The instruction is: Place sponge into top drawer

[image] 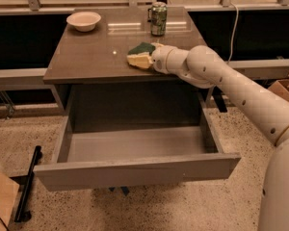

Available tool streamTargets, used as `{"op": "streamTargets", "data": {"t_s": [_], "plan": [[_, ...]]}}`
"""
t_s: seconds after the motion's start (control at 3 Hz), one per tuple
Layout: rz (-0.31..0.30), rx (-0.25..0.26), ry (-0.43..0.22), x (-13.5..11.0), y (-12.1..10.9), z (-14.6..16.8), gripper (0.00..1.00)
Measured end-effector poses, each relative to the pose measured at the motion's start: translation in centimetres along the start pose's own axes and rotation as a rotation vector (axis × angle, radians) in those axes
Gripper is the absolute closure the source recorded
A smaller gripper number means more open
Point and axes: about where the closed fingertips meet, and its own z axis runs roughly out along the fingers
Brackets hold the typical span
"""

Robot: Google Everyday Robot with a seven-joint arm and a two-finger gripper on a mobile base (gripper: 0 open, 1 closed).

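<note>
End effector at sponge on countertop; can just behind, bowl apart.

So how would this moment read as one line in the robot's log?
gripper: at sponge | sponge: on cabinet top, not yet in top drawer | top drawer: open | nearby: can, bowl

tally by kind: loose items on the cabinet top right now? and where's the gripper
bowl: 1
can: 1
sponge: 1
Total: 3
All three sit on the cabinet top. The gripper is at the sponge's right edge, near the front of the top. The top drawer is pulled open below.
</note>
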Motion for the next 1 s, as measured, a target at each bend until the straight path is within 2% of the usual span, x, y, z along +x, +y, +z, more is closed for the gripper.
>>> {"op": "streamTargets", "data": {"t_s": [0.33,0.67,1.0], "plan": [[0.000,0.000,0.000,0.00,0.00,0.00,1.00],[0.000,0.000,0.000,-0.02,0.00,-0.01,1.00],[0.000,0.000,0.000,-0.04,0.00,-0.01,0.84]]}}
